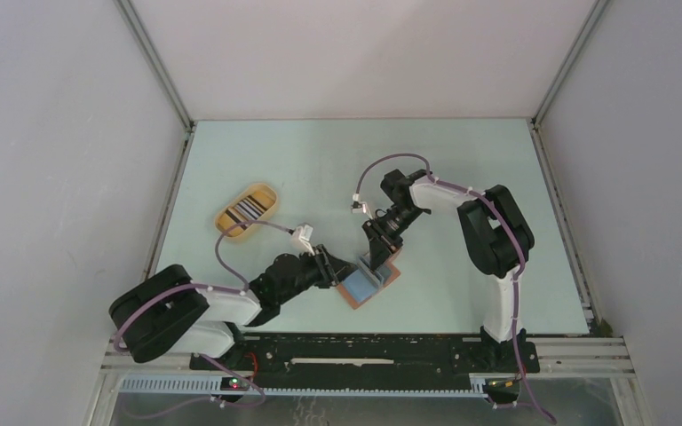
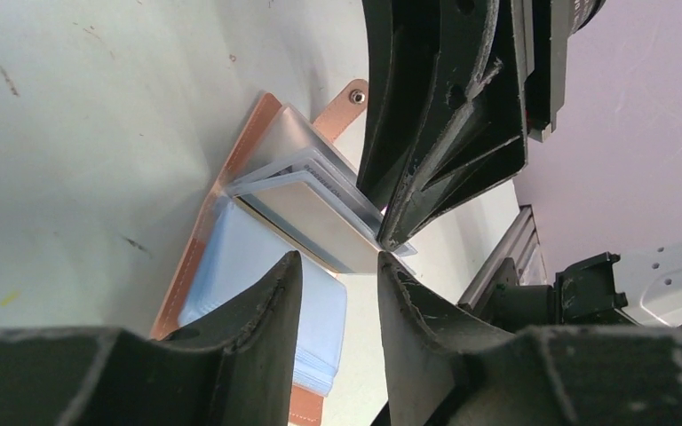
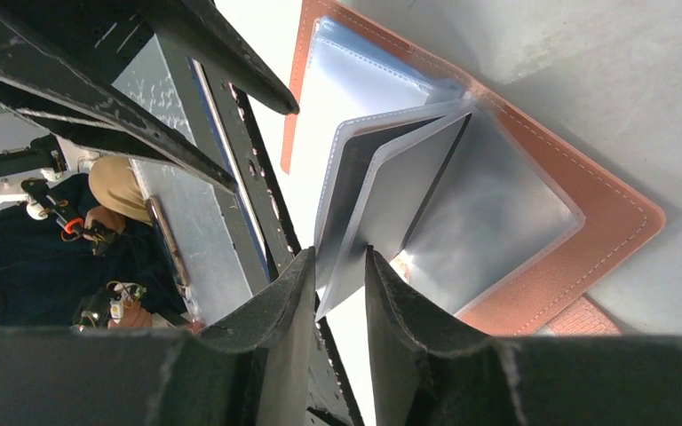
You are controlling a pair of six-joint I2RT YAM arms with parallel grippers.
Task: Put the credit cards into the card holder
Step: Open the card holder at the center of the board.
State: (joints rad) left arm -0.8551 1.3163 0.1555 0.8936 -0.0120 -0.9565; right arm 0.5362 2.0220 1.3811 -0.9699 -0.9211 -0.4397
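The reddish-brown card holder (image 1: 392, 276) lies open on the table in front of the arms, its blue-grey sleeves showing (image 2: 249, 275). My right gripper (image 1: 376, 264) reaches down from behind and is partly open around the edge of lifted clear sleeves (image 3: 382, 204), which stand up from the cover (image 3: 604, 213). A dark card (image 3: 355, 177) sits in one lifted sleeve. My left gripper (image 1: 342, 269) comes in from the left, just short of those sleeves, and is open with nothing between its jaws (image 2: 337, 257). The right arm's fingers (image 2: 435, 133) hang right in front of it. More credit cards (image 1: 250, 208) lie in the tray.
A yellow oval tray (image 1: 231, 226) stands at the back left of the table. Grey walls close off the left, right and far sides. The metal rail (image 1: 364, 351) with both arm bases runs along the near edge.
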